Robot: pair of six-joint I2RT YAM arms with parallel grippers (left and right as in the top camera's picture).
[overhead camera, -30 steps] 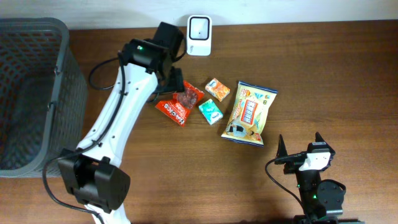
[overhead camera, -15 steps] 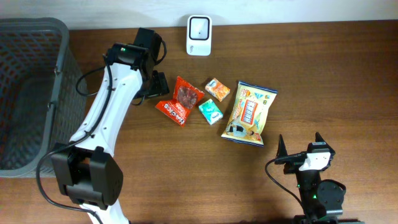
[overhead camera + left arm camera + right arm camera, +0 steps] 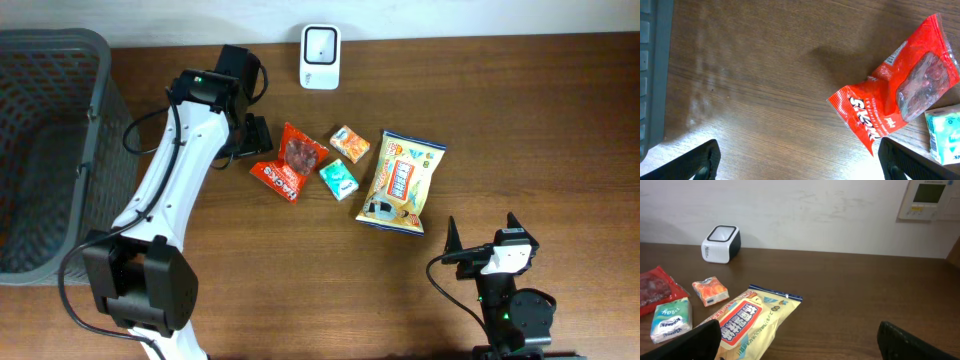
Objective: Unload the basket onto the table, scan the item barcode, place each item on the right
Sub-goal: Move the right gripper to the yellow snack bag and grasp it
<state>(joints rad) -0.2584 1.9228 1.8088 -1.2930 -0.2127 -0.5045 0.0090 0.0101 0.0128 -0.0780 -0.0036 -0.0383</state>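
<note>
A white barcode scanner (image 3: 320, 43) stands at the table's far edge and shows in the right wrist view too, as the scanner (image 3: 721, 243). In front of it lie a red snack bag (image 3: 290, 162), an orange pack (image 3: 350, 143), a teal tissue pack (image 3: 339, 178) and a yellow chip bag (image 3: 401, 181). My left gripper (image 3: 252, 138) hangs open just left of the red bag (image 3: 900, 95), over bare wood and holding nothing. My right gripper (image 3: 481, 232) stands open and empty near the front edge, facing the yellow bag (image 3: 747, 322).
A tall dark mesh basket (image 3: 50, 150) fills the left end of the table. A wall panel (image 3: 927, 199) hangs behind the table at the right. Bare wood lies right of the yellow bag.
The left arm has drawn back to the left from above the red bag, which now lies uncovered. In the last half second it has held still. The right arm has not moved.
</note>
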